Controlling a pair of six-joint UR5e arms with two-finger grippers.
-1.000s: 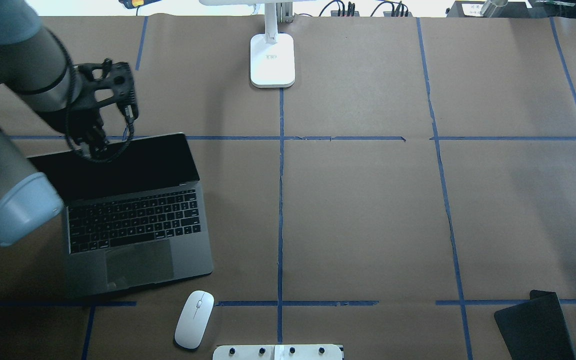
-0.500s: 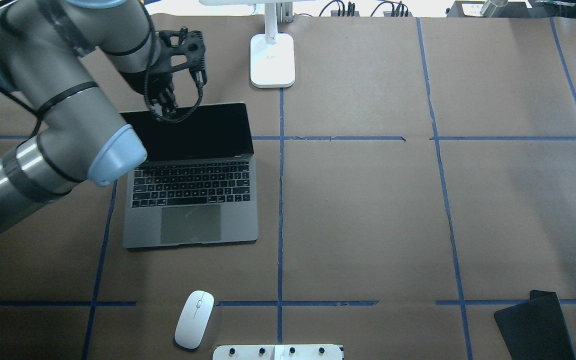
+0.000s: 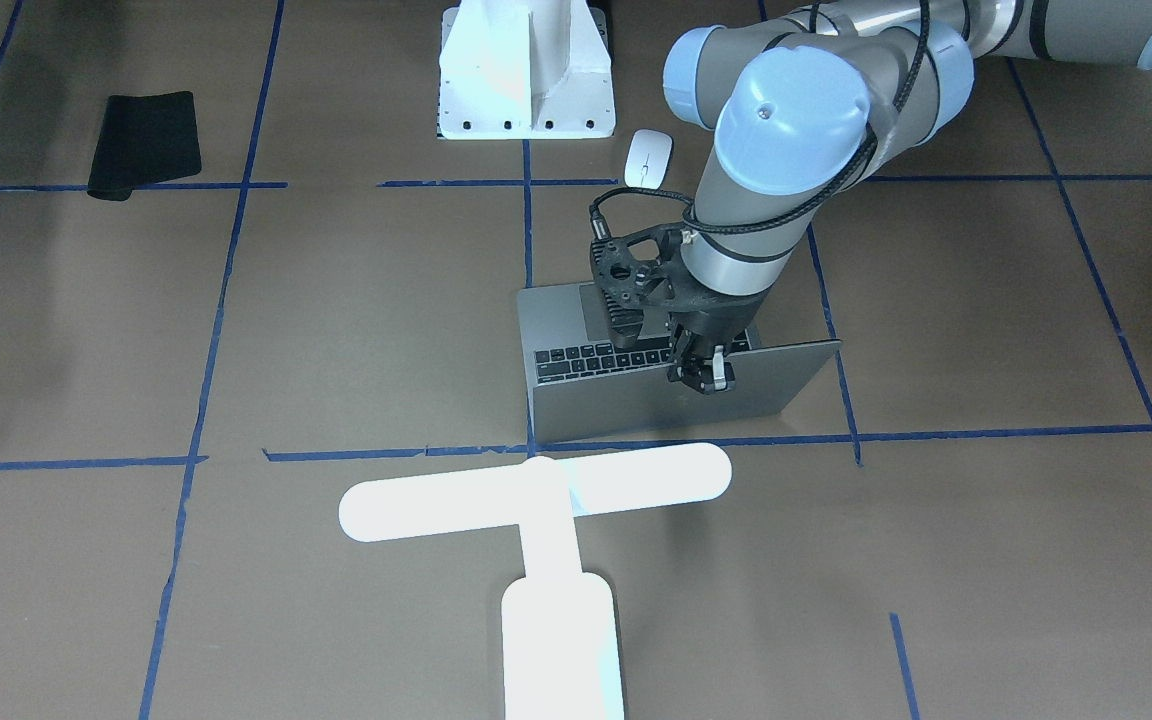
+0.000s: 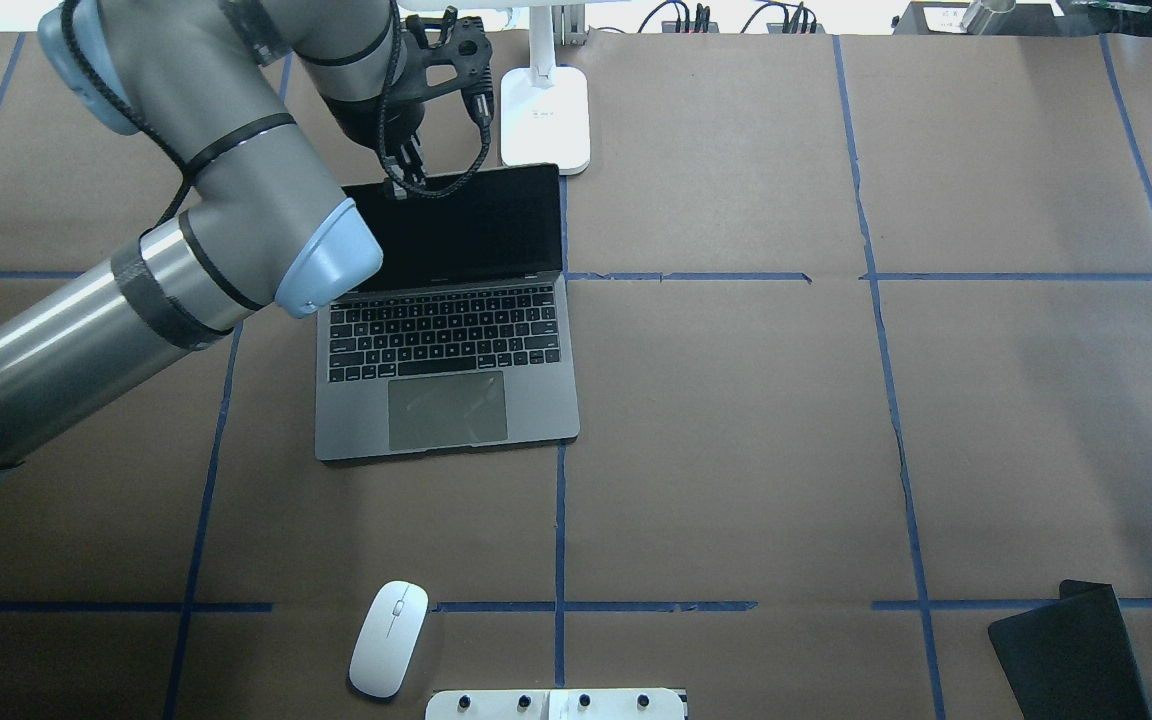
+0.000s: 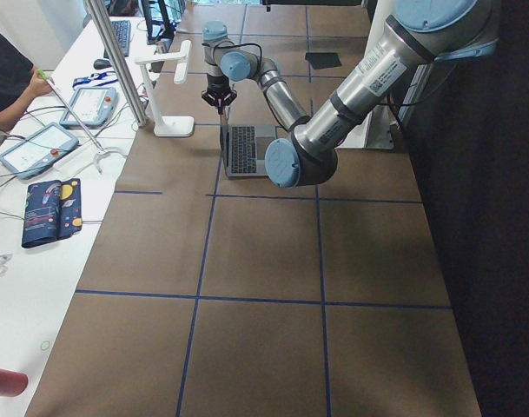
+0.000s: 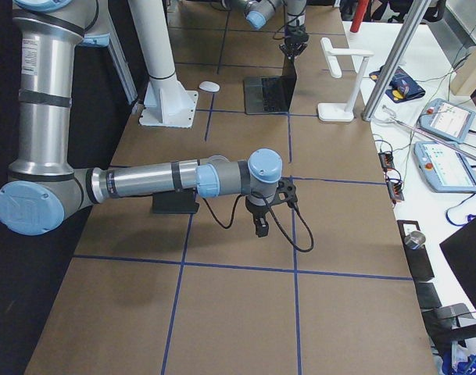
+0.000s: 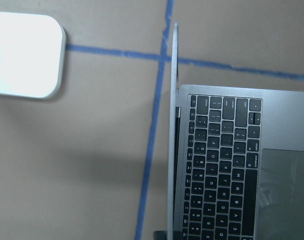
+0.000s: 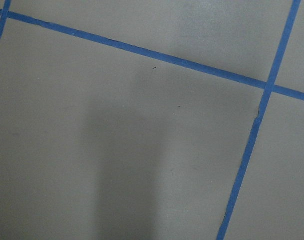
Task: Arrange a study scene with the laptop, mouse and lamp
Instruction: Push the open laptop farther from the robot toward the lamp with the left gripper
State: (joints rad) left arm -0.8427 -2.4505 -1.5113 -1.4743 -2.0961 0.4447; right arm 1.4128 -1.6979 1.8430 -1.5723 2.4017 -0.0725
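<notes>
Two risks logged. Left gripper (image 3: 704, 380) clamped on the top edge of the laptop (image 4: 446, 340) lid, a little off its middle. Laptop open, base flat on the table (image 4: 736, 430), left of centre, lid toward the lamp (image 3: 546, 490). Mouse (image 4: 389, 638) well apart, at the robot's edge beside the white pedestal (image 3: 524, 80).

Risk one: contact with the lamp. Lid close to the lamp's base; any further push that way likely to nudge or tip it. Risk two: hinge strain or slip. Pinching a thin lid off-centre, so likely to twist the screen, fold it back, or lose hold under a sideways drag. Also likely to leave the base skewed on letting go.

Views compared. Overhead: shows keys, trackpad and screen; makes the lid's corner look touching the lamp's base; cuts off the lamp's bar at the frame edge. Left wrist: shows the lid edge-on, with bare table between it and the base corner, so apart. Front-facing: shows the whole glowing T and fingers (image 3: 719, 376) on both faces of the lid; hides the screen. Right gripper (image 6: 259, 226) found only in the right side view, hanging over bare table well away from all three things; cannot tell whether parted or closed. Right wrist: shows nothing but table and blue tape (image 8: 191, 65).
</notes>
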